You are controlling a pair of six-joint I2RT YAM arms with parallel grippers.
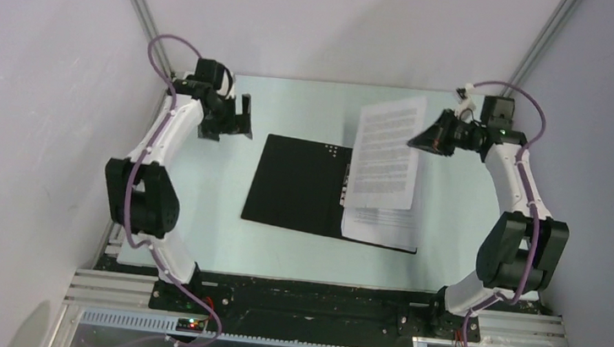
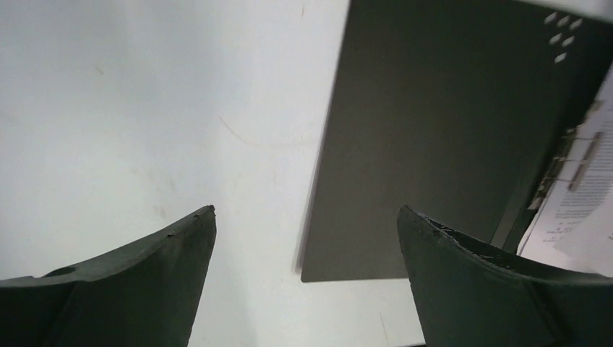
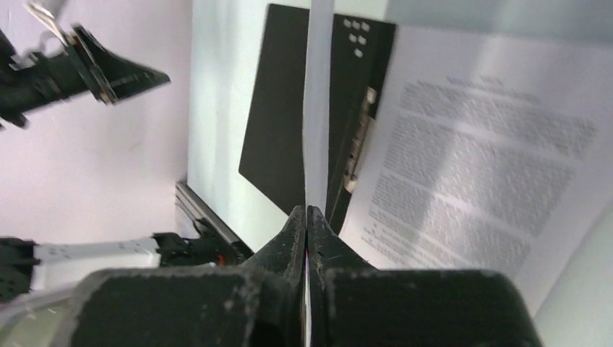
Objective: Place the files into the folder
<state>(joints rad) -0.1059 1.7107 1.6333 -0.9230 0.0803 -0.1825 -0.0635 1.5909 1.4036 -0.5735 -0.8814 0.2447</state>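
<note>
Right end effector (image 3: 306, 214) clamps a thin white printed sheet (image 1: 387, 147) over the open black folder (image 1: 294, 185) — left end effector (image 1: 235, 124) gapes, empty.

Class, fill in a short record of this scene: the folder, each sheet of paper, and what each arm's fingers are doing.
Folder: open flat on the table, black inside up
Loose sheet: lies on the folder's half nearer the right arm
Held sheet: raised above the folder
Right gripper: fingers shut on the held sheet's edge
Left gripper: open, empty, above the table beside the folder
</note>
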